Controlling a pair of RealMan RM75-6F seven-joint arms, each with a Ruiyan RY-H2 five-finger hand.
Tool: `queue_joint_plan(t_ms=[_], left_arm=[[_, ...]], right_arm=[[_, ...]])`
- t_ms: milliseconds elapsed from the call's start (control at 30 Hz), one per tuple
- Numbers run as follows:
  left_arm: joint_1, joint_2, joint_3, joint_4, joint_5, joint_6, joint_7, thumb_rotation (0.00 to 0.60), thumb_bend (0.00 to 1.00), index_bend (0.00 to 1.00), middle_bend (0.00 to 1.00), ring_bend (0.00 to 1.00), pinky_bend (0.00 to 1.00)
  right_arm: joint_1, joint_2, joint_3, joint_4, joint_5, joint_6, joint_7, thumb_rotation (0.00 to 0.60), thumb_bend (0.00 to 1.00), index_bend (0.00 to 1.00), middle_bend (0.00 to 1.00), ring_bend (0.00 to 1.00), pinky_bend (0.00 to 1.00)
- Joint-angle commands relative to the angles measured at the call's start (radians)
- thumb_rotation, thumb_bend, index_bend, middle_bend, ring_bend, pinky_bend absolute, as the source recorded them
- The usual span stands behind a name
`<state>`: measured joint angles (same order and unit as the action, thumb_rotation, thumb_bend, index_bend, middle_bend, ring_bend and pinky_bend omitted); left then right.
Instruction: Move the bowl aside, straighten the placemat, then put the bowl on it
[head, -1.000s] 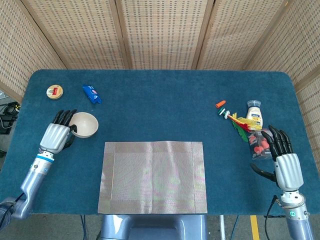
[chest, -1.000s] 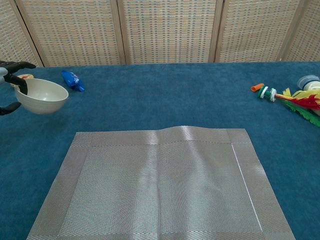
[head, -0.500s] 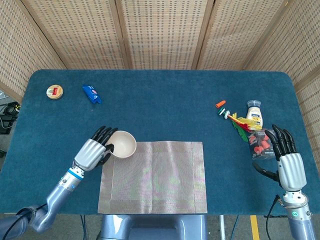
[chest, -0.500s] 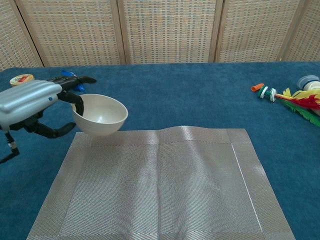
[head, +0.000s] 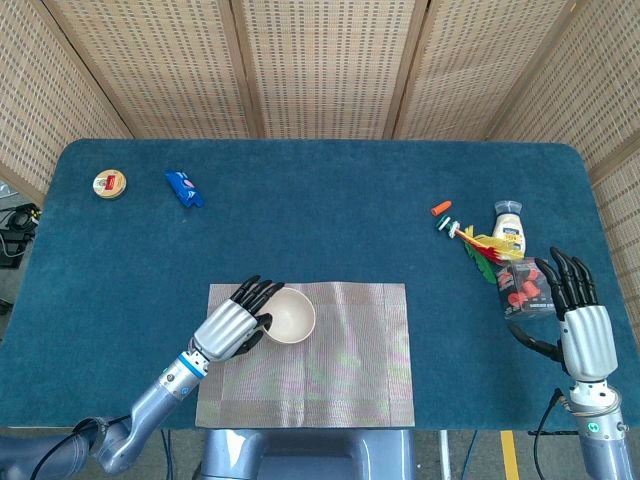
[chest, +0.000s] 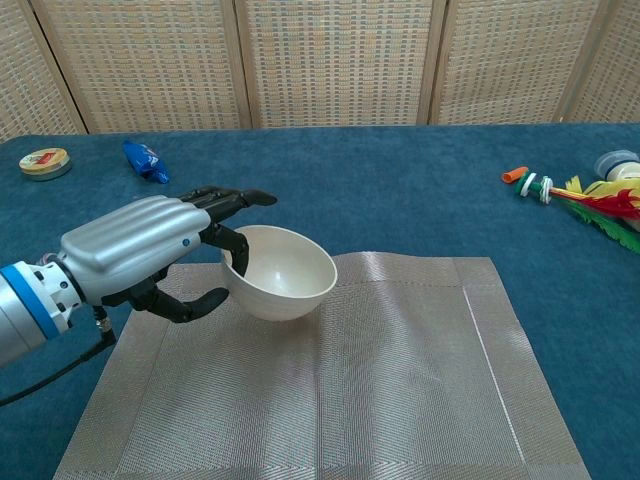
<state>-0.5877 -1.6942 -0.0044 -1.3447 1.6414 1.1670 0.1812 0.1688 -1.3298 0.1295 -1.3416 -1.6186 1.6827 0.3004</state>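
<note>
A cream bowl (head: 291, 314) (chest: 282, 272) is held over the upper left part of the grey woven placemat (head: 345, 370) (chest: 400, 380). My left hand (head: 232, 324) (chest: 140, 250) grips the bowl by its left rim, a finger inside and the thumb below. The bowl is tilted; whether it touches the mat I cannot tell. The placemat lies square to the table's front edge, with a slight ripple on its far edge. At the table's right edge my right hand (head: 578, 316) rests with fingers spread, holding nothing.
A blue wrapper (head: 183, 187) (chest: 145, 161) and a round tin (head: 109, 183) (chest: 45, 162) lie at the far left. A small bottle (head: 509, 226), a colourful feathered toy (head: 480, 245) (chest: 590, 203) and a packet of red pieces (head: 518, 286) sit at the right.
My left hand carried the bowl from the far left of the table rightward and toward the front, over the placemat. The right hand barely moved.
</note>
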Motion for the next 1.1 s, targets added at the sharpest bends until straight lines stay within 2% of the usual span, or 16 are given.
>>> queue_joint_plan(t_ms=[33, 267, 433, 600, 767, 900, 1100], left_arm=[[-0.006, -0.016, 0.002, -0.002, -0.001, -0.011, 0.013, 0.6, 0.52, 0.8, 0.0, 0.0, 0.0], [-0.033, -0.081, 0.004, -0.001, 0.0, -0.055, 0.046, 0.6, 0.52, 0.79, 0.0, 0.0, 0.0], [-0.04, -0.096, 0.013, -0.004, 0.002, -0.068, 0.066, 0.6, 0.51, 0.77, 0.0, 0.0, 0.0], [-0.035, -0.075, 0.025, -0.024, -0.023, -0.097, 0.104, 0.6, 0.44, 0.52, 0.0, 0.0, 0.0], [-0.022, -0.042, 0.032, -0.041, -0.042, -0.098, 0.131, 0.6, 0.39, 0.32, 0.0, 0.0, 0.0], [-0.007, 0.0, 0.031, -0.067, -0.05, -0.076, 0.133, 0.6, 0.37, 0.21, 0.0, 0.0, 0.0], [0.033, 0.117, 0.026, -0.131, -0.09, -0.035, 0.104, 0.6, 0.32, 0.13, 0.0, 0.0, 0.0]], right_arm=[[0.0, 0.0, 0.0, 0.0, 0.001, -0.002, 0.0, 0.6, 0.27, 0.13, 0.0, 0.0, 0.0], [-0.001, 0.003, 0.002, -0.003, 0.005, -0.002, 0.005, 0.6, 0.27, 0.13, 0.0, 0.0, 0.0], [-0.002, 0.006, 0.006, -0.004, 0.007, 0.001, 0.012, 0.6, 0.27, 0.13, 0.0, 0.0, 0.0], [-0.004, 0.01, 0.011, -0.004, 0.013, 0.004, 0.022, 0.6, 0.27, 0.13, 0.0, 0.0, 0.0], [-0.005, 0.011, 0.011, -0.005, 0.01, 0.008, 0.022, 0.6, 0.27, 0.13, 0.0, 0.0, 0.0], [-0.005, 0.009, 0.009, -0.006, 0.006, 0.008, 0.015, 0.6, 0.27, 0.13, 0.0, 0.0, 0.0], [-0.002, -0.001, -0.001, -0.005, -0.011, 0.006, -0.008, 0.6, 0.27, 0.13, 0.0, 0.0, 0.0]])
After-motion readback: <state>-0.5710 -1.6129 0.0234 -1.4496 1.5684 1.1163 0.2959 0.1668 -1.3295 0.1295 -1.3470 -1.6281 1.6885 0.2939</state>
